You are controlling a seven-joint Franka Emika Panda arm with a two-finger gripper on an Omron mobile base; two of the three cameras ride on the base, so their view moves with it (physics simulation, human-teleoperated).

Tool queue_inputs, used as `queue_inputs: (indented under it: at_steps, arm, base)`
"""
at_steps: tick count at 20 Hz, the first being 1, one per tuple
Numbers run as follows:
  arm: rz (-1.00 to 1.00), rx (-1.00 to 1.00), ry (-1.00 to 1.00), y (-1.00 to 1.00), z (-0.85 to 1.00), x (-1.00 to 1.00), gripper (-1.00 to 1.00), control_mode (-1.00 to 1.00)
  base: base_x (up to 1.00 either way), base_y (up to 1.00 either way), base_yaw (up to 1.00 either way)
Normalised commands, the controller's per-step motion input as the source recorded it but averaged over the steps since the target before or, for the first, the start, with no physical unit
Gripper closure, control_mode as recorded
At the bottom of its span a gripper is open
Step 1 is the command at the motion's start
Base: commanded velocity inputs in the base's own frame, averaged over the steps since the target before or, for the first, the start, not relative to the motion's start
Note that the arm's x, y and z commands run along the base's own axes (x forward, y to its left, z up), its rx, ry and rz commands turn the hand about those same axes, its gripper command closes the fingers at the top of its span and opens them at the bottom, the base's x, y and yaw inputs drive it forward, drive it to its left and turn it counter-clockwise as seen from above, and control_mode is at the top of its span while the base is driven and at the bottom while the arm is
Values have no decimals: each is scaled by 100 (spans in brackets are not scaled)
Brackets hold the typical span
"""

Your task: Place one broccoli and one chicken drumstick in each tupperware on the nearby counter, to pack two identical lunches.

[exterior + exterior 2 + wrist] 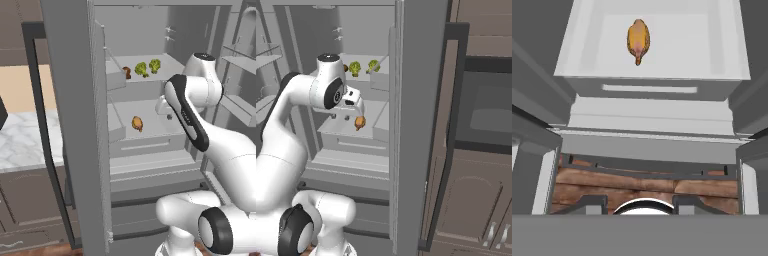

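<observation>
Drumstick point(638, 40) lies alone on fridge shelf point(712, 45) ahead of me; jaws' state I cannot tell.

**Hidden and cut off**

The brown drumstick point(126, 72) sits half behind a door bin point(115, 76); at its 3 o'clock, the broccoli point(141, 69) is too small for detail. The tabletop point(22, 140) is cut at the left edge. The tool's jaws are hidden behind the arm.

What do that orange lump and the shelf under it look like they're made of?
The chicken drumstick looks like cooked meat with a glossy golden-orange skin, tapering to a narrow end. The shelf looks like smooth pale plastic, matte and even in tone, though painted metal is possible.
</observation>
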Motion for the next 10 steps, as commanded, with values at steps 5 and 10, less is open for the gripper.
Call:
queue_inputs:
  at_steps: [5, 10]
  arm:
    - [0, 2, -12, -7, 13, -11, -100, -100]
    - [0, 2, -43, 0, 59, -8, -100, -100]
  base:
    - [0, 0, 0]
    - [0, 0, 0]
